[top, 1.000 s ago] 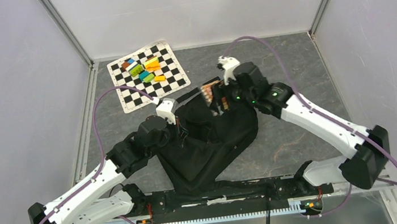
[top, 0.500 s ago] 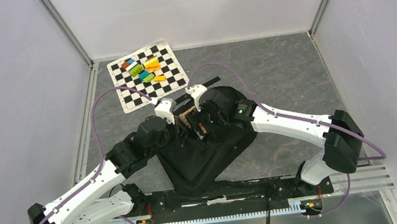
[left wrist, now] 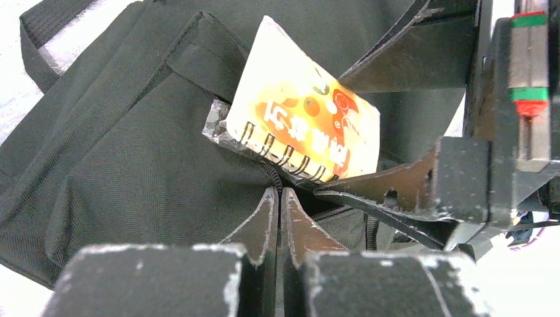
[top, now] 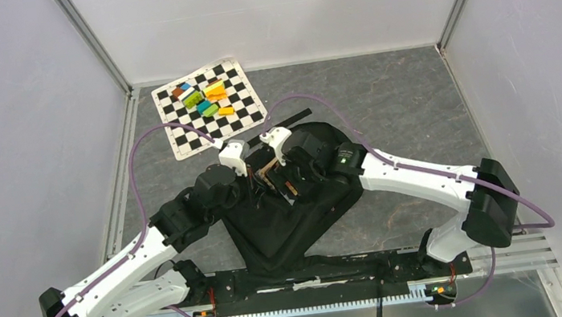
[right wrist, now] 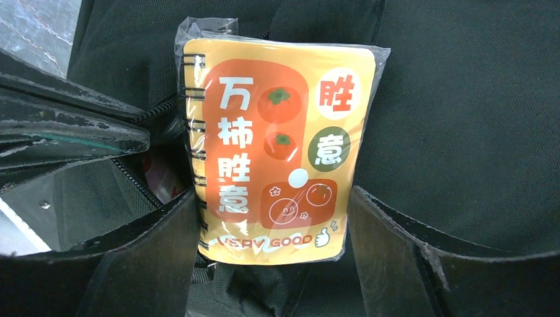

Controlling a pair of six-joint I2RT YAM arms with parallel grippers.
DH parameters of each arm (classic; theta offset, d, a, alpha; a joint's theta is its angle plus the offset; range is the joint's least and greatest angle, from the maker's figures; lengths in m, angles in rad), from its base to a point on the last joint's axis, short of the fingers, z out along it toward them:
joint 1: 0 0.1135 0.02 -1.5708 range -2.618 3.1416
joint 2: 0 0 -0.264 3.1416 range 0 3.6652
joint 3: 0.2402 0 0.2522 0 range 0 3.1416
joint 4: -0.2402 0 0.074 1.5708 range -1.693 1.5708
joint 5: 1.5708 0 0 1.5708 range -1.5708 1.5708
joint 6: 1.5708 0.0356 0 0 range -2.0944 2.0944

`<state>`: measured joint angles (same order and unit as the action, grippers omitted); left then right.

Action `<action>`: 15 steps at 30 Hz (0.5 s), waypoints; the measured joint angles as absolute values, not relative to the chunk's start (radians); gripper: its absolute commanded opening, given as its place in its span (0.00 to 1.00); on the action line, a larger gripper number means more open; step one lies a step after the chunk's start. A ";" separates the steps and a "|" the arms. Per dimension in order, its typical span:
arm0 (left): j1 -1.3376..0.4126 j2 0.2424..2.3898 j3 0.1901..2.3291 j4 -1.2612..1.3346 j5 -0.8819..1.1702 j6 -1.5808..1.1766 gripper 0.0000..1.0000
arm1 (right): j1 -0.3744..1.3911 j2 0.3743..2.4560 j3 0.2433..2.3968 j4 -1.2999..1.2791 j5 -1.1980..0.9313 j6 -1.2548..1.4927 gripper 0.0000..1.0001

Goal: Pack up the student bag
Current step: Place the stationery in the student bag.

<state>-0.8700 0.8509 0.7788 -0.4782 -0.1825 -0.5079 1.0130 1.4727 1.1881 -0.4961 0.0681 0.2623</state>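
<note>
Now that the right arm has moved in and down from higher over the backpack (top: 294,225) to sit over its zip opening, the notebook (right wrist: 274,152) looks pretty much lined up to go in. The right gripper (right wrist: 272,231) is spread wide but clamped across the notebook's sides. The left gripper (left wrist: 279,198) is pinched closed, seemingly on the zip edge to hold the mouth open. The backpack lies mid-table between the arms, right under both grippers.
</note>
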 measured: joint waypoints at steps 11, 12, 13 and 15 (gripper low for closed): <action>-0.870 0.843 0.779 -0.497 -0.184 -0.507 0.02 | 1.016 1.531 1.266 -0.590 0.046 0.201 0.98; -0.870 0.839 0.779 -0.498 -0.183 -0.507 0.02 | 1.012 1.531 1.275 -0.602 0.044 0.194 0.98; -0.870 0.835 0.779 -0.499 -0.183 -0.507 0.02 | 1.006 1.531 1.285 -0.612 0.041 0.188 0.98; -0.870 0.827 0.779 -0.499 -0.183 -0.506 0.02 | 0.986 1.531 1.306 -0.630 0.024 0.176 0.98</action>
